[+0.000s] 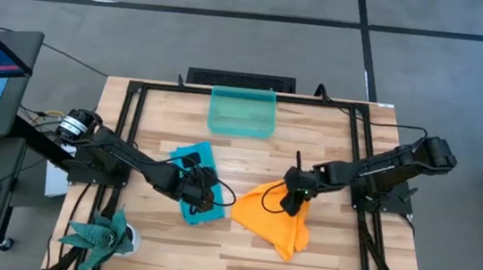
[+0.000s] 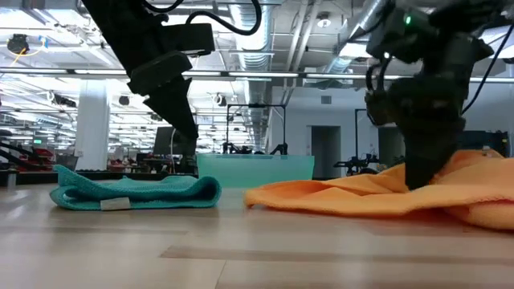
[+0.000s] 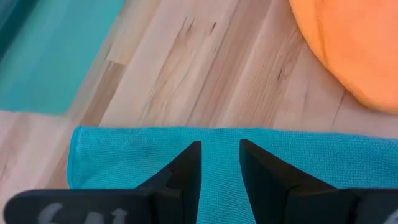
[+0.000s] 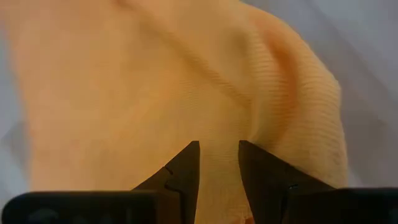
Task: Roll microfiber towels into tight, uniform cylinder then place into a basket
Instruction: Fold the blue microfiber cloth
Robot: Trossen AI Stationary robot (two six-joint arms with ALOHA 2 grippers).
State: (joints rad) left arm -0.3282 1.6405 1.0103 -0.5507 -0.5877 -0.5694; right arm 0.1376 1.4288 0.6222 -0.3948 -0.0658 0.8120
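The teal towel (image 1: 192, 159) lies folded and flat on the wood table, left of centre. My left gripper (image 1: 202, 194) is above its right part, closed to a narrow gap with nothing in it. The orange towel (image 1: 277, 227) lies rumpled right of centre, with its near part on the table. My right gripper (image 1: 293, 203) points steeply down into its far end, with orange cloth in its narrow gap (image 4: 219, 144). The translucent teal basket (image 1: 242, 115) stands at the far middle of the table. My left gripper has the teal towel (image 3: 221, 180) below its two fingers, just short of the edge that faces the orange towel. The fingers slant down from the table's left. The towel stays flat on the table (image 2: 136, 193). My right gripper pinches the orange towel's far end (image 4: 217, 163) between its two fingers, coming from above and pointing steeply down. A ridge of cloth (image 4: 273, 56) runs away from the fingertips. The cloth (image 2: 482, 164) bunches up beside the gripper; the rest lies slack on the table.
A green spiky plant in a white pot (image 1: 107, 236) stands at the near left corner. Black frame rails (image 1: 127, 114) run along the table's left and right sides. A strip of bare wood (image 1: 227, 268) runs along the near edge.
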